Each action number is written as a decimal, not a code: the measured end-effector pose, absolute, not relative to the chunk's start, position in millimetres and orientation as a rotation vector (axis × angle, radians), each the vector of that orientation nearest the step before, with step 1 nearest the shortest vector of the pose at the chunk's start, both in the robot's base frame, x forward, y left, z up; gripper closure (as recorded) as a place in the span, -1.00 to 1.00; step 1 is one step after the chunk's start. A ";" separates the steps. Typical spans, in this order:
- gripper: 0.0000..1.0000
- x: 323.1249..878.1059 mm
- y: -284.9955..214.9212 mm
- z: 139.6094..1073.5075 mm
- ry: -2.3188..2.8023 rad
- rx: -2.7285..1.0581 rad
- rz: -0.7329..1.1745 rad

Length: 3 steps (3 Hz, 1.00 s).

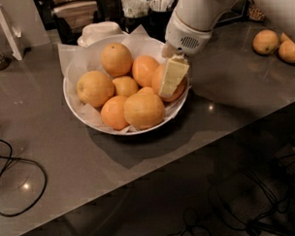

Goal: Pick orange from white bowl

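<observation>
The white bowl (138, 131), wide and lined with crinkled white paper, stands on the grey counter and holds several oranges. The orange (179, 91), large and deep orange, lies at the bowl's right side. My gripper (173, 77), cream-coloured under a white arm, reaches down from the upper right. It sits right against this orange and covers much of its front. The far side of the orange is hidden.
A big orange (144, 109) lies at the bowl's front and a paler one (94, 88) at its left. A small white stacked dish (100, 31) stands behind the bowl. Two loose oranges (265, 41) lie at the far right. A black cable (18, 178) loops at the front left.
</observation>
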State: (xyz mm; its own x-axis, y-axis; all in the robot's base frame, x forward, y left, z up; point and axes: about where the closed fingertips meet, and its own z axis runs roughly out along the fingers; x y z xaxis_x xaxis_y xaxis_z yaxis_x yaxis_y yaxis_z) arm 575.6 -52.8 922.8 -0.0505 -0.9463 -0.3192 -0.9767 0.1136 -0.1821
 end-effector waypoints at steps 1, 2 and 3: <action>-0.64 580.7 -69.1 923.0 2.062 -1.837 0.068; -0.66 579.4 -76.0 915.1 2.081 -1.808 0.077; -0.54 578.6 -75.3 917.2 2.081 -1.808 0.077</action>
